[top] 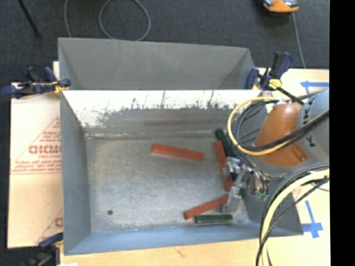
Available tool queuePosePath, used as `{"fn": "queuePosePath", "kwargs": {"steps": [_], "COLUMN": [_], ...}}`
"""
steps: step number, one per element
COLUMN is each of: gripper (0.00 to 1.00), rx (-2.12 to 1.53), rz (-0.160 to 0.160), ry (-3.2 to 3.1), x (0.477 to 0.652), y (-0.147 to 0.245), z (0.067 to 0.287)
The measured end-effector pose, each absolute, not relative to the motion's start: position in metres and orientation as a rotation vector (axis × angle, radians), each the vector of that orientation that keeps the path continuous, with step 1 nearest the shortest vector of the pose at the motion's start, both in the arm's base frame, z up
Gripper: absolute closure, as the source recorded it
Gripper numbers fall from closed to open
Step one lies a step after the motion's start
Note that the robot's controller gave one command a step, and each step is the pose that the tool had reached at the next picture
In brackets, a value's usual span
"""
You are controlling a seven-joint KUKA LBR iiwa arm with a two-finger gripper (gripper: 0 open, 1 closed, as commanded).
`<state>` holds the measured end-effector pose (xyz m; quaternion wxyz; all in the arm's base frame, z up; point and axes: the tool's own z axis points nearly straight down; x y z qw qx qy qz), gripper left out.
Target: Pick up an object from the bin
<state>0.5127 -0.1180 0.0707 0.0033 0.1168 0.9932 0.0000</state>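
My gripper (237, 188) is low in the bin's right front corner, close to the right wall. Just left of it stands a narrow red stick (221, 158) with a dark green end (219, 134), running front to back along the wall; its lower end is hidden behind the gripper. Right beneath the gripper's tip lies a slanted red bar (205, 208), and in front of that a dark green bar (213, 219) lies along the front wall. I see nothing held.
Another red bar (177, 152) lies flat in the middle of the bin floor, apart from the others. The arm with its orange cover and looping cables hangs over the bin's right rim.
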Motion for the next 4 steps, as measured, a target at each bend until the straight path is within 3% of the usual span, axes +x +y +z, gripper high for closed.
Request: {"fn": "queuePosePath", "kwargs": {"steps": [1,2,3,4], "gripper": [0.00,1.00,1.00,1.00], "rx": [0.710,0.705,0.689,0.627], "rz": [0.004,0.000,0.006,0.001], "ry": [3.062,3.063,3.058,3.065], "x": [0.502,0.502,0.474,0.505], "y": [-0.044,-0.046,0.028,-0.012], "z": [0.072,0.072,0.183,0.250]}}
